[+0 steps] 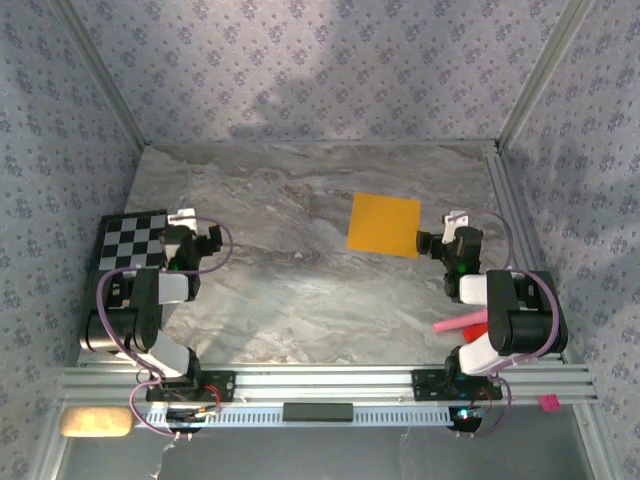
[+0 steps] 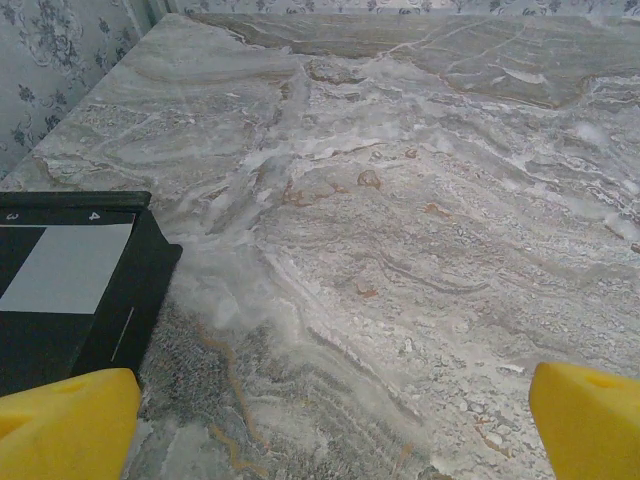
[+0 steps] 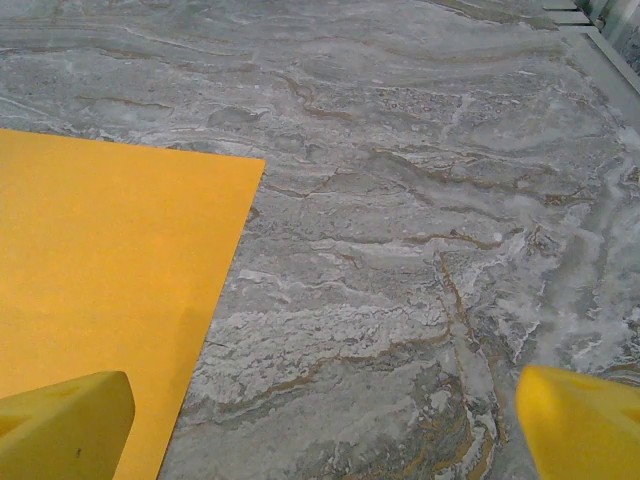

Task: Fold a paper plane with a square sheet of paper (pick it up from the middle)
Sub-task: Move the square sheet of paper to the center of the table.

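Observation:
The square sheet of paper (image 1: 384, 224), plain orange-yellow, lies flat and unfolded on the marble table, right of centre. My right gripper (image 1: 443, 230) hovers just off the sheet's right edge. In the right wrist view the sheet (image 3: 110, 270) covers the left side, my right gripper (image 3: 325, 430) is open, and its left fingertip (image 3: 65, 425) is over the paper's edge. My left gripper (image 1: 193, 228) is at the far left, a long way from the sheet. It is open (image 2: 330, 430) over bare marble, with nothing between its yellow fingertips (image 2: 590, 420).
A black-and-white chequered board (image 1: 133, 240) lies at the table's left edge beside my left gripper; its corner (image 2: 70, 290) shows in the left wrist view. A pink stick (image 1: 458, 324) lies by the right arm's base. Patterned walls enclose the table (image 1: 300, 290).

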